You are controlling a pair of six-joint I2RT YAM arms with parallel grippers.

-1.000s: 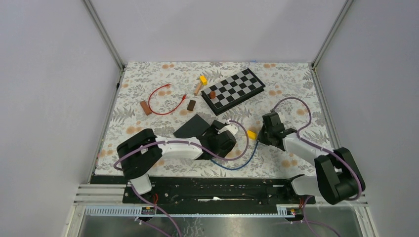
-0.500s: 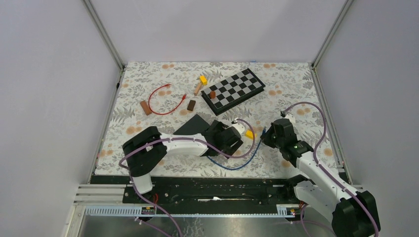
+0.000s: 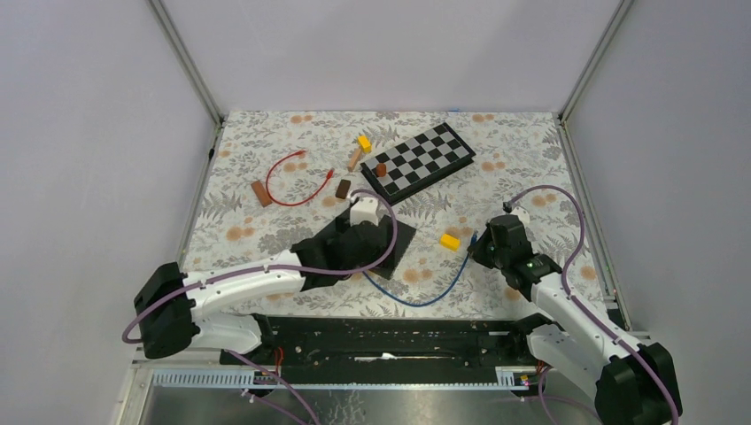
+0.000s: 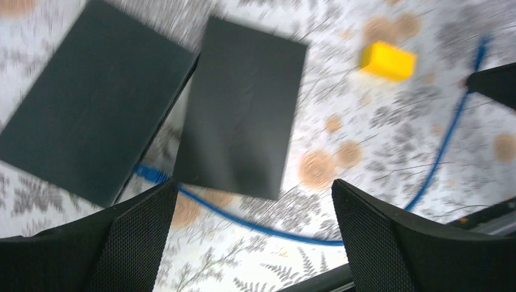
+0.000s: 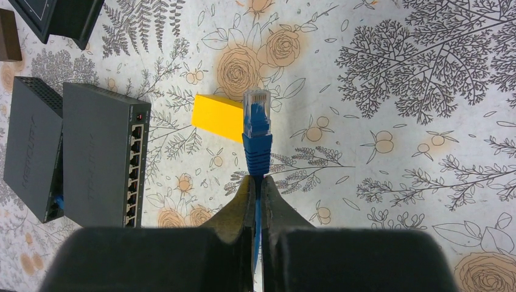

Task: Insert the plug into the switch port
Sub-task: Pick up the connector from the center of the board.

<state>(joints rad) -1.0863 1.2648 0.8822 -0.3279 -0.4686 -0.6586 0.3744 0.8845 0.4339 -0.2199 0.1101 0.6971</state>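
Just beyond the tips of the right fingers (image 5: 246,198), which are pinched together on the blue cable (image 5: 258,159), the clear-tipped plug (image 5: 257,106) sticks straight out. As far as I can judge, it is held clear of the table (image 5: 426,152). A yellow block (image 5: 216,117) lies just to the left of the plug. Further left of those fingers sits the network switch (image 5: 97,152), its row of ports (image 5: 136,176) facing the plug's side. A second black box (image 5: 31,146) lies against the switch's far flank. The left fingers (image 4: 137,234) stand wide apart with nothing between them, hovering over both boxes.

From where I stand, the plug runs along the port face, not into it. The right wrist will need to swing round until the nose meets one port square on. The yellow block lies in the way, so I would pass over it and not nudge it. I cannot tell which way the latch tab faces, and that must match the port. The grip is on the cable behind the boot, so a hard shove may bend it; a slow, straight push suits better. The switch looks loose and may slide, so the open left fingers could brace its back.
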